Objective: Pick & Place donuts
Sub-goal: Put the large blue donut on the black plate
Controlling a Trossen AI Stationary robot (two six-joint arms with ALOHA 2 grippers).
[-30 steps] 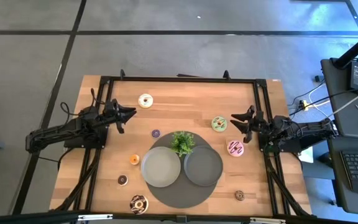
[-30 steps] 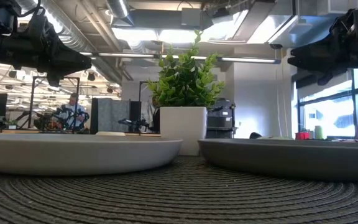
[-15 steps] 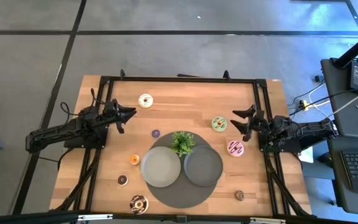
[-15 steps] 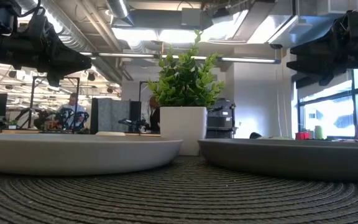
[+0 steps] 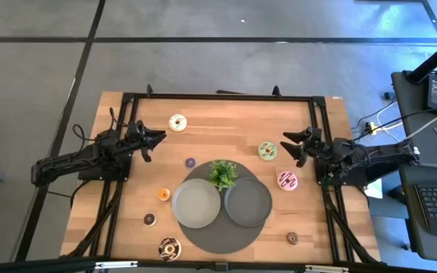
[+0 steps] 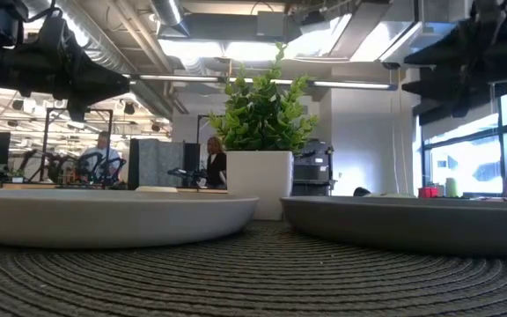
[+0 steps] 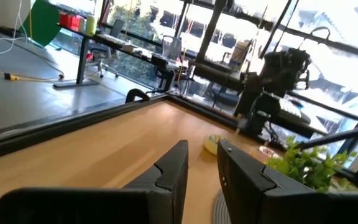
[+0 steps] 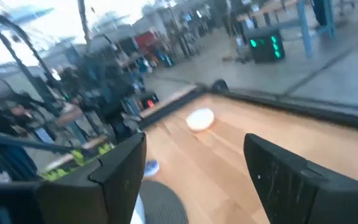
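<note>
Several toy donuts lie flat on the wooden table: a white one [image 5: 177, 122] far left, a green one [image 5: 268, 151] and a pink one [image 5: 287, 180] at the right, a chocolate one [image 5: 168, 248] near the front edge. Minis lie scattered: purple [image 5: 190, 162], orange [image 5: 164, 194], brown [image 5: 149, 219], tan [image 5: 292, 238]. My left gripper [image 5: 158, 141] hovers level near the white donut, open by a narrow gap [image 7: 202, 163], nothing in it. My right gripper [image 5: 288, 145] hovers level beside the green donut, wide open [image 8: 194, 162] and empty.
Two round grey plates [image 5: 196, 202] [image 5: 247, 202] sit side by side on a dark woven mat [image 5: 218, 235] at the table's front middle. A small potted plant [image 5: 222, 174] stands just behind them. A black frame [image 5: 218, 96] runs around the table's edges.
My right gripper has opened wider, risen a little and rolled about its own axis, staying beside the green donut. No donut has moved.
</note>
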